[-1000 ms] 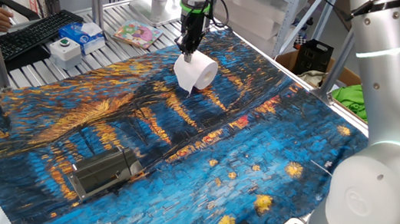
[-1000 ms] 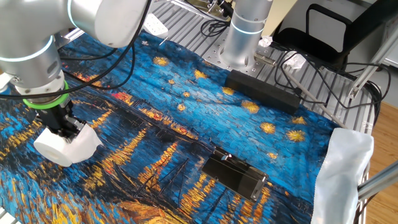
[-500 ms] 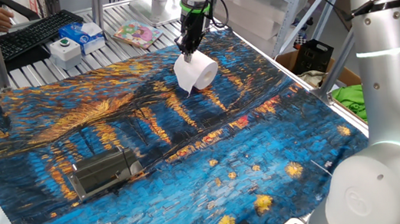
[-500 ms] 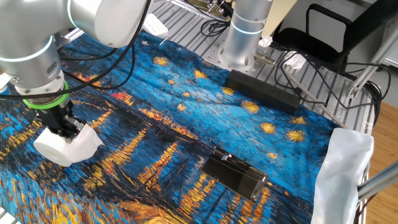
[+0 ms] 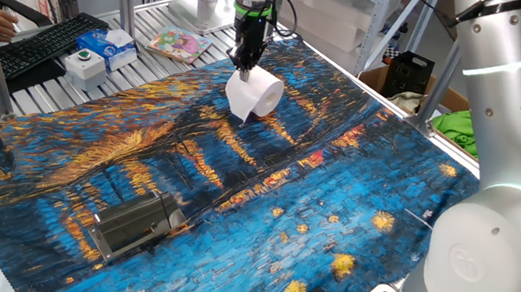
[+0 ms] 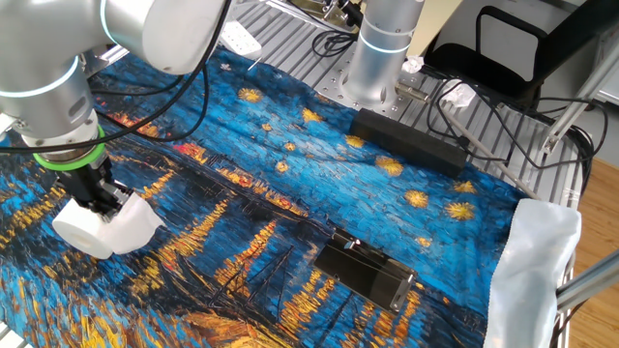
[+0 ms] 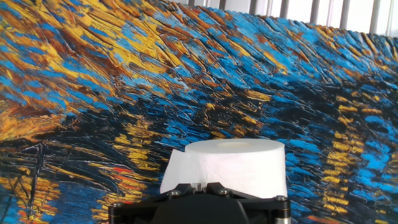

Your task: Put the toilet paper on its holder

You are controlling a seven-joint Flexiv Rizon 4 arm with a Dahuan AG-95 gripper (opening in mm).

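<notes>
Gripping the roll (image 5: 255, 93) from above, the hand (image 5: 245, 67) is seen at the end of the arm (image 6: 58, 101), its fingers closed on the upper edge of the white paper. The roll is tilted, with one flat end turned partly upward in the other fixed view (image 6: 104, 226). Whether it touches the cloth (image 5: 245, 183) beneath cannot be told from these views.

From the hand view, the roll (image 7: 233, 167) fills the space just ahead of the black hand body, and a loose sheet edge is folded down its left side. The fingertips themselves are hidden behind the hand body there, so the grip is judged from the fixed views.

The holder (image 5: 135, 225) lies flat on the cloth, well apart from the hand, toward the near left corner of the table in one fixed view. In the other fixed view the holder (image 6: 366, 270) is seen far to the right of the hand, dark and rectangular with a metal bar along one side.

Beyond the hand, past the cloth's far edge, a white box (image 5: 85, 64) with a green button and a keyboard (image 5: 46, 45) are set on the slatted table (image 5: 154, 64).
</notes>
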